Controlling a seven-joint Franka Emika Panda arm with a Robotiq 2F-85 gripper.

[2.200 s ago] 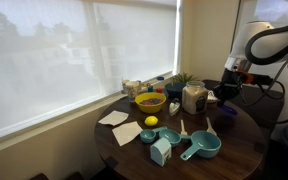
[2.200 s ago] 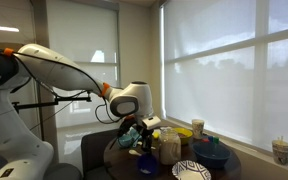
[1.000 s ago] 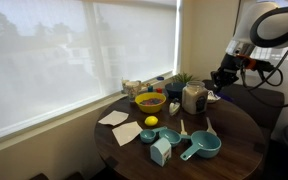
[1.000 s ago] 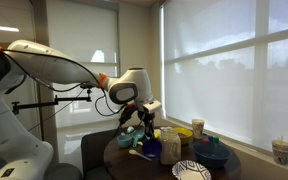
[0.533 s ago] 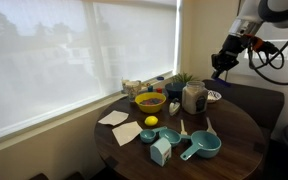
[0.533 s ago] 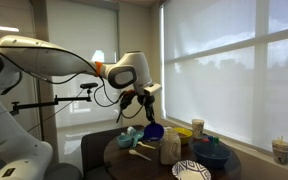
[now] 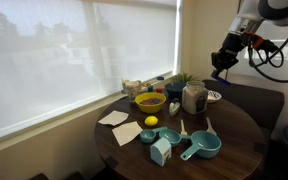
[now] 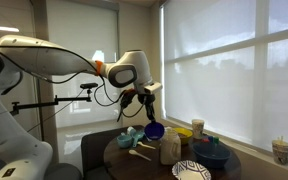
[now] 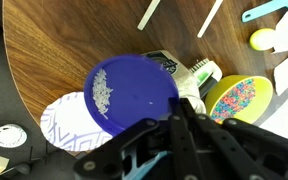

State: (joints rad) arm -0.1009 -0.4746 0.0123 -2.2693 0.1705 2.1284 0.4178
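Over the last couple of seconds I have come up from the counter (image 9: 54, 45), where I was low beside the glass jar (image 7: 194, 97), and for the last half second I have barely moved. My end effector (image 8: 147, 110) now hangs well above the things on the counter, in both exterior views. The small blue dish (image 9: 134, 98) has come up with me and is off the wood, so I judge the lift done and the dish now carried in the air. In the wrist view it hangs over the jar (image 9: 189, 72) and partly covers the white plate with the blue pattern (image 9: 59, 128), with the yellow bowl of coloured sprinkles (image 9: 239, 97) just beside them. A patch of white grains lies on the dish, towards its far side. My end effector (image 9: 180, 110) is fully closed, its fingers pinched on the near rim of the dish, which hangs tilted below them in an exterior view (image 8: 154, 131).
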